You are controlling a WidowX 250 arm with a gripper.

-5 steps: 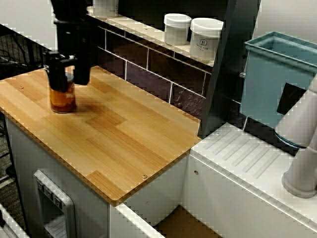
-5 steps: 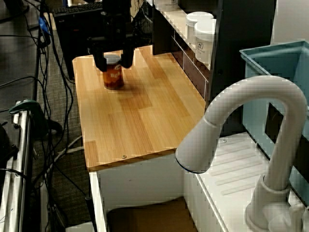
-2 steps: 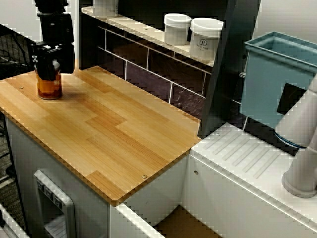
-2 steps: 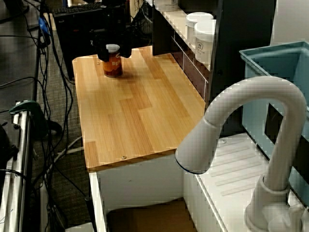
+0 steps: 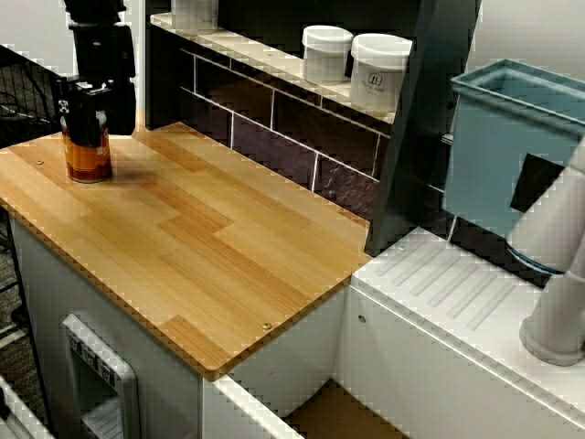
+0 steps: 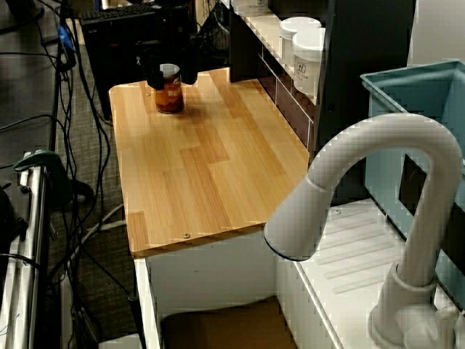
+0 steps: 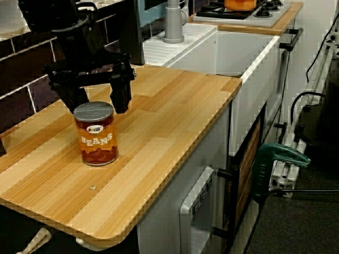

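Bean can [image 7: 96,133] stands upright on the wooden counter [image 7: 175,121], label reading BEANS. In the low view from the counter's end it sits toward 8 o'clock on the board. In the view across the counter it sits toward 10 o'clock, near the far left corner.

Black gripper [image 7: 100,106] hangs just behind the can, jaws spread wider than the lid. One finger is at 10 o'clock of the lid and the other at 2 o'clock, tips well below the rim. It grips nothing. Whether the 10 o'clock finger touches the can is unclear.

Two white jars [image 5: 327,53] sit on the shelf at 1 o'clock of the counter. A teal bin [image 5: 512,146] is at 3 o'clock. A white faucet [image 6: 363,189] fills the foreground of the view along the counter.
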